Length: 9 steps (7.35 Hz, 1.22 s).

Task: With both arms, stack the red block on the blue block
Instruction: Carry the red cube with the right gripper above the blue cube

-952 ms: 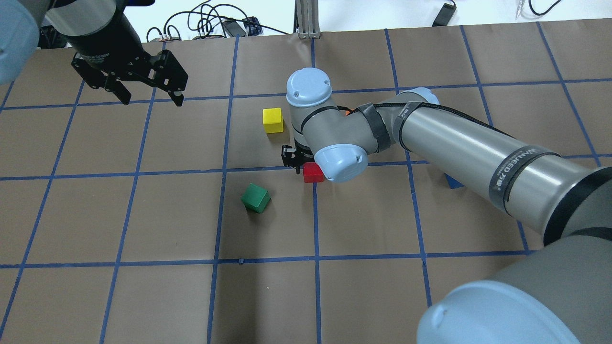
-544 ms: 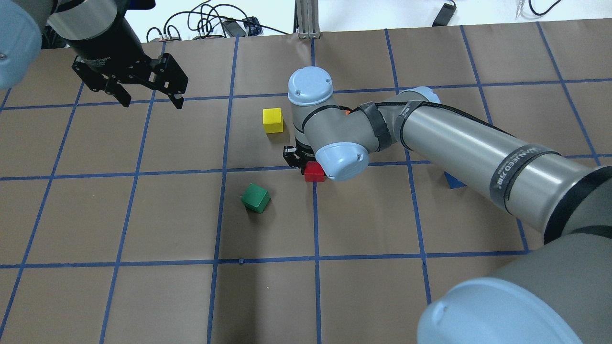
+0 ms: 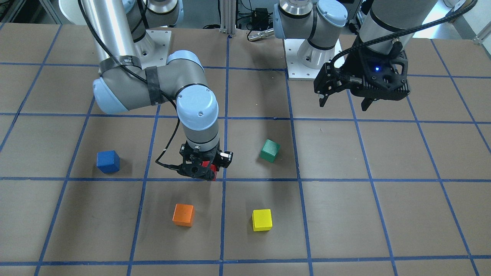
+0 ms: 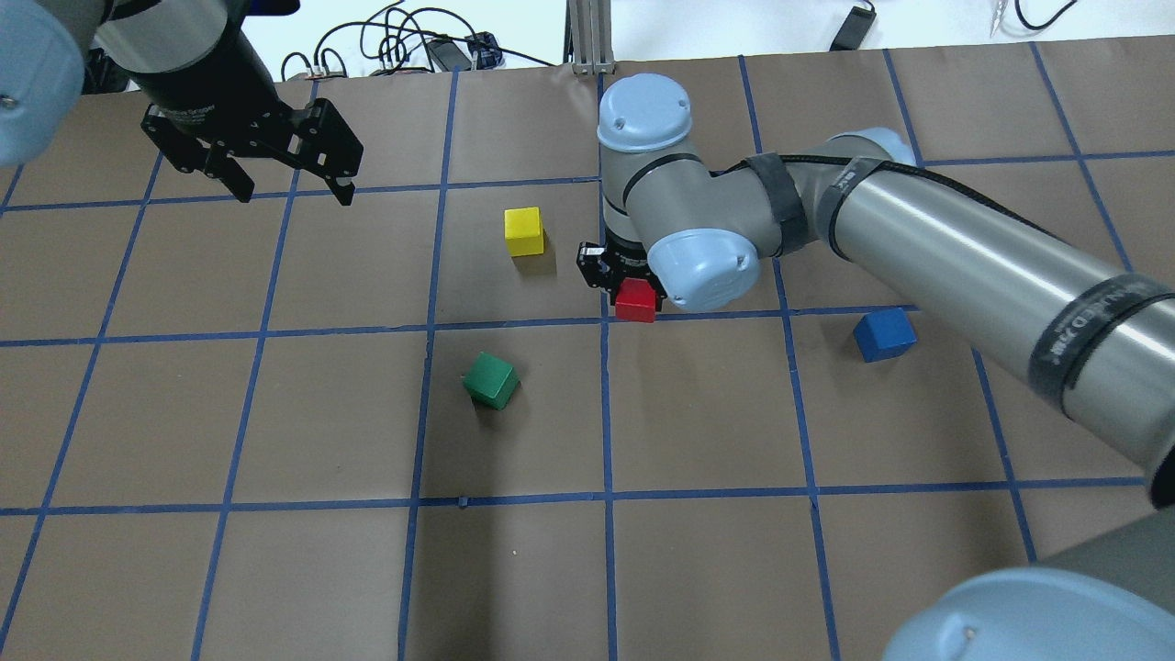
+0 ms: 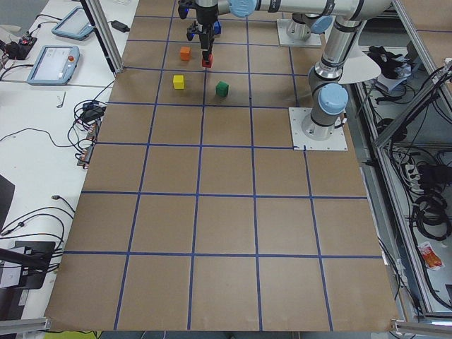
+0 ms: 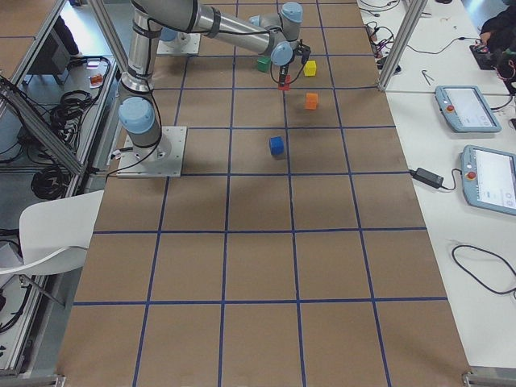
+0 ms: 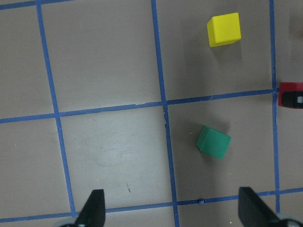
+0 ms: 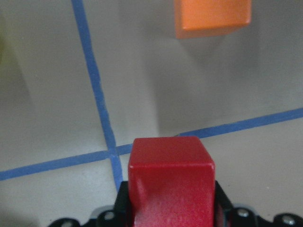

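My right gripper [image 4: 630,286] is shut on the red block [image 4: 635,302] and holds it a little above the table, near a crossing of the blue grid lines. The right wrist view shows the red block [image 8: 171,182] between the jaws. The blue block [image 4: 884,334] sits on the table to the right of it, apart from the gripper, and also shows in the front view [image 3: 108,161]. My left gripper [image 4: 294,195] is open and empty, high over the far left of the table. Its fingers [image 7: 94,210] frame the left wrist view.
A green cube [image 4: 490,380] lies tilted just left of the table's middle. A yellow cube [image 4: 524,230] sits beyond it. An orange cube [image 3: 183,214] sits on the far side of the red block. The brown table [image 4: 275,551] carries a blue tape grid.
My right arm has risen and moved right and farther out with the red block in its gripper, which uncovers the blue block. The left gripper has hardly moved.
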Available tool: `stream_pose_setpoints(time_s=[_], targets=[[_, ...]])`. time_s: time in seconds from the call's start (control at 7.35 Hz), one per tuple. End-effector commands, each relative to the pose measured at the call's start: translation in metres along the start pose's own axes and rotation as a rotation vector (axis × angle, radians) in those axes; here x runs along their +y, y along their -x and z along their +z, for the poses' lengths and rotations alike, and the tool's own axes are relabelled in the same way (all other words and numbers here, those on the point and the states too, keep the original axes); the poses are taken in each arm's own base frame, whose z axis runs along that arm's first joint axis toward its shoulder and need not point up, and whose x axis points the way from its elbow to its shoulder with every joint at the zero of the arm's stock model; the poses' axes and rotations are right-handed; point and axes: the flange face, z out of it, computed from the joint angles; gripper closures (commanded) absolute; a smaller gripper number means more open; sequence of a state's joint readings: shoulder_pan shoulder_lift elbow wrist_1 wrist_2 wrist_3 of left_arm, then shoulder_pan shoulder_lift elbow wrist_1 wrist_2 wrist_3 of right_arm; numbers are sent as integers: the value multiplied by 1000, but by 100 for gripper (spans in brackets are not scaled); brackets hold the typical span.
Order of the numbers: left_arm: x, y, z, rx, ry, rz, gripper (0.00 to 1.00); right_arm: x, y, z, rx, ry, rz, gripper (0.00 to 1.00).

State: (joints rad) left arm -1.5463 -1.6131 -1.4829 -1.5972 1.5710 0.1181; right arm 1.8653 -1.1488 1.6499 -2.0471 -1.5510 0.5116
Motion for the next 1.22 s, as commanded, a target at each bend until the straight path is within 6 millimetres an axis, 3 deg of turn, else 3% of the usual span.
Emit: stream_pose_setpoints(time_s=[0.0,0.14,0.27,0.41,0.54,1.09], targets=[[0,0,1,-2,-5,-2,0,-16,-52,-38,14,20,74,100],[0,0,1,-2,-5,-2,0,-19,-65,-39,21,26,93,100],[-1,0,2,0,-4,-2,0,-20,-73,-58,24,27,99,100],[-1,0,2,0,-4,-3,0,-15,-81,-67,23,30,84,100],[-1,0,3,0,-2,-3,0,-23,-98,-71,27,52,20,100],[0,0,3,1,-2,-3,0,-63,-209,-84,11,118,-176,100]])
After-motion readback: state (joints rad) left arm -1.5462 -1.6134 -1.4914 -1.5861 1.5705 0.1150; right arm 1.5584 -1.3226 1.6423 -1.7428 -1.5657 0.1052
